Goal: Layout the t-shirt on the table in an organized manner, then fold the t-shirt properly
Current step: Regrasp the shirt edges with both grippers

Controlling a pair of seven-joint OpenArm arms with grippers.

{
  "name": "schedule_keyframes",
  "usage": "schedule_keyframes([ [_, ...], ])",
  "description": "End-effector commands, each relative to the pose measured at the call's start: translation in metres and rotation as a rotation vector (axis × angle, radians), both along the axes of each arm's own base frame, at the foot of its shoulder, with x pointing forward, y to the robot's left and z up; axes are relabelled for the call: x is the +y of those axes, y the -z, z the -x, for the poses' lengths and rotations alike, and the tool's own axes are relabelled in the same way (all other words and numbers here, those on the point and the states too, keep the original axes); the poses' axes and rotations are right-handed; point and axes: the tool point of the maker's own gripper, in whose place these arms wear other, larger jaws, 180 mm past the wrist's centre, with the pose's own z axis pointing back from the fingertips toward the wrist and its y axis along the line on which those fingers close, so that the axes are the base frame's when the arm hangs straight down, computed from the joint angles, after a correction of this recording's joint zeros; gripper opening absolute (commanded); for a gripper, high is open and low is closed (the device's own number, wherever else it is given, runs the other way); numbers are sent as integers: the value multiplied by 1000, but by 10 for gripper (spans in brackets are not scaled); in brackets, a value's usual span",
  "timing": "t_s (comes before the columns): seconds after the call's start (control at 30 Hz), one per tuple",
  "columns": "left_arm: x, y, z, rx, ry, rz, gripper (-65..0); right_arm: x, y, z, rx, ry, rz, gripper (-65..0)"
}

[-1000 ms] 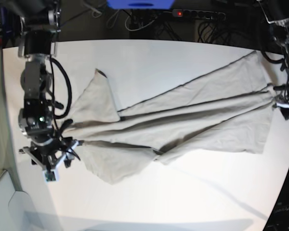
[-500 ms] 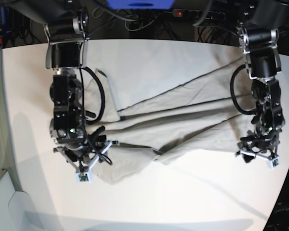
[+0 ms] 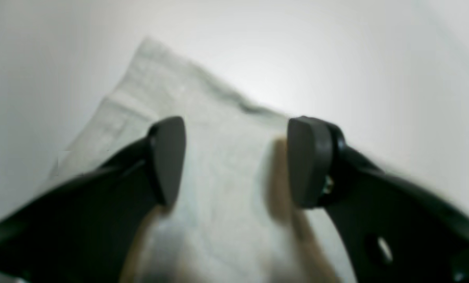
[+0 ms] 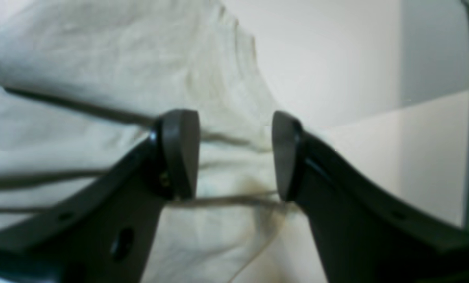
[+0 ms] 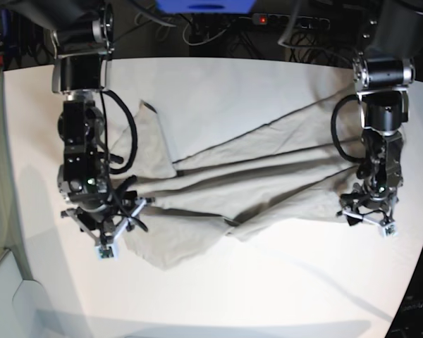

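The t-shirt lies bunched in long diagonal creases across the middle of the table, stretched from scene left to scene right, not yet flat. Left gripper, at the scene-right end of the cloth: jaws spread, straddling a narrow corner of fabric; whether the pads touch the cloth cannot be told through the blur. Right gripper, at the scene-left end: jaws spread over a ridged fold, fabric between them but not pinched. Judged step: taking hold at both ends to pull the shirt out flat. To do it well, each gripper likely should settle low enough to catch one edge, not a stack of folds, close fully, then draw apart evenly so the creases run out without dragging the shirt toward the table edge.
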Motion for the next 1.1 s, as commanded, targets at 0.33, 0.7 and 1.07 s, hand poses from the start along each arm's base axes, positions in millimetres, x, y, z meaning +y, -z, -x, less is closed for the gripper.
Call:
schedule_keyframes([
  [0.33, 63, 7, 23, -85, -114, -134, -252, -14, -43, -40, -99, 3, 25, -375],
  [0.7, 71, -10, 10, -116, -128, -142, -252, -9, 19, -91, 30, 17, -48, -375],
  [1.07, 70, -5, 13, -105, -126, -141, -252, -15, 47, -112, 8, 32, -89, -374],
])
